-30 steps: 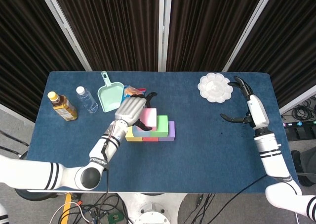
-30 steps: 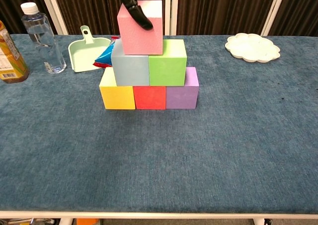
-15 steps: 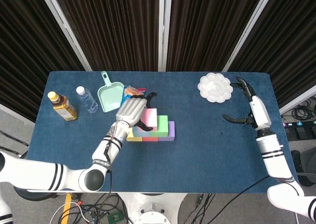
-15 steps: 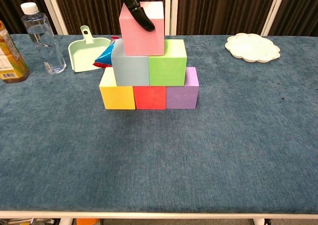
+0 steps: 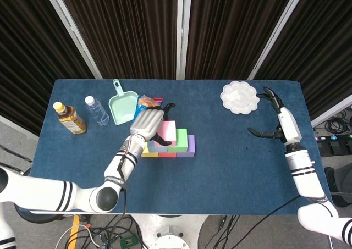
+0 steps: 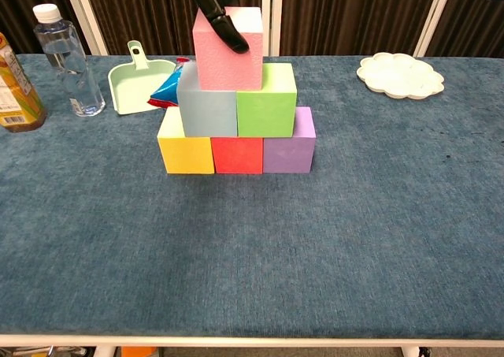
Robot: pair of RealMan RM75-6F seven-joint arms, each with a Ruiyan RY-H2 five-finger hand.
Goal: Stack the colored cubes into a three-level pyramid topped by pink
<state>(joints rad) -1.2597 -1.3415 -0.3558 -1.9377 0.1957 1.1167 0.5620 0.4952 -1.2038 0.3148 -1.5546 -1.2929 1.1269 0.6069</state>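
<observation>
Near the middle of the head view, the left hand [image 5: 147, 122] grips the pink cube [image 6: 228, 48] sitting on the grey-blue cube [image 6: 207, 109] and green cube [image 6: 266, 100], so the capping step looks nearly done; next it probably needs centring, then a gentle release. At right, the right hand [image 5: 273, 119] hangs empty, fingers spread. Six cubes: yellow [image 6: 185, 148], red [image 6: 237, 154], purple [image 6: 289, 147] below, two above, one pink.

Light: bright, even, from above | Shadows: soft and short under the cubes [image 6: 236, 128] | Glare: none on the table [image 6: 315, 254] | Focus: both views sharp | Distortion: mild bending at head-view edges
</observation>
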